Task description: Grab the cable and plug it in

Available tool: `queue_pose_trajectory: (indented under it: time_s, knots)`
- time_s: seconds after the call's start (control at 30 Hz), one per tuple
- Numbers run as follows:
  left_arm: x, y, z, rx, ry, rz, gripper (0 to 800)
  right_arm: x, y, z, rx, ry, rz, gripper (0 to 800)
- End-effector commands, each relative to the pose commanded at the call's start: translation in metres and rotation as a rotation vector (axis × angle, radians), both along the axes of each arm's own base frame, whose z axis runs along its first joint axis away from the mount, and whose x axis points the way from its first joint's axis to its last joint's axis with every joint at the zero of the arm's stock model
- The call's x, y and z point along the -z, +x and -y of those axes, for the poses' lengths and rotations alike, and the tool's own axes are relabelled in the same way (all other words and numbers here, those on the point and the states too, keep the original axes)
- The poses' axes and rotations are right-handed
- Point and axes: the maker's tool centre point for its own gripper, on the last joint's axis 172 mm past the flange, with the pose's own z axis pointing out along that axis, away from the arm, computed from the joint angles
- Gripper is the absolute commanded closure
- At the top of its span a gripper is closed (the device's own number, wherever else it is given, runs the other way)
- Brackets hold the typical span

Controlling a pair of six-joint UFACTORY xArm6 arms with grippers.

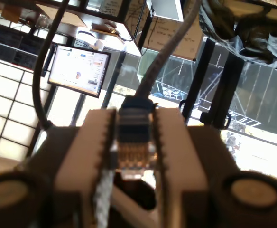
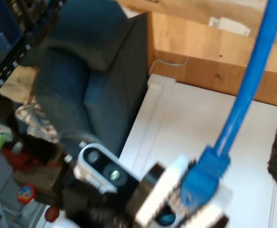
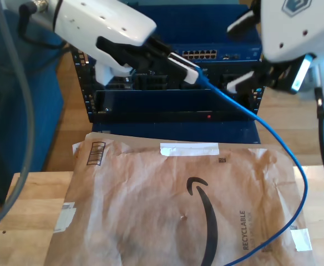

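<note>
The blue cable [image 3: 273, 138] runs from my first gripper [image 3: 194, 71] down across the exterior view's right and off the bottom edge. My first gripper [image 1: 134, 142] is shut on the cable's plug [image 1: 134, 154], with the cord leading away past the fingertips. In the second wrist view that same gripper [image 2: 195, 192] pinches the blue plug boot [image 2: 202, 178], and the cable [image 2: 252, 80] rises from it. It hovers high up, away from the switch ports [image 3: 203, 54]. My second gripper [image 3: 241, 52], at the exterior view's upper right, stands open, holding nothing, with the cable passing below it.
A dark blue rack [image 3: 173, 105] with a red light holds the switch. A brown padded mailer [image 3: 178, 205] covers most of the wooden table [image 3: 23, 210]. Thick grey and black robot cables [image 3: 323, 149] hang at both sides of the exterior view.
</note>
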Motion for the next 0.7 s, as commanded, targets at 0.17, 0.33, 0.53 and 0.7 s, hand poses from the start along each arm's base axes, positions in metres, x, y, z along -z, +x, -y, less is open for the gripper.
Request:
queue_pose_trajectory:
  time_s: [0.17, 0.33, 0.53, 0.7]
  knots:
    - [-0.002, -0.001, -0.002, 0.008, -0.023, -0.044, 797, -0.007, -0.007, 0.0, 0.002, 0.011, 0.02, 4]
    - [-0.007, 0.014, -0.003, -0.01, -0.057, -0.066, 795, -0.018, 0.001, 0.012, 0.098, 0.073, 0.161, 10]
    - [-0.024, 0.057, -0.032, -0.097, -0.225, -0.174, 793, -0.013, 0.007, -0.002, 0.037, 0.061, 0.261, 42]
    - [-0.028, 0.055, -0.032, -0.071, -0.251, -0.225, 794, -0.018, 0.007, -0.029, -0.051, 0.056, 0.37, 3]
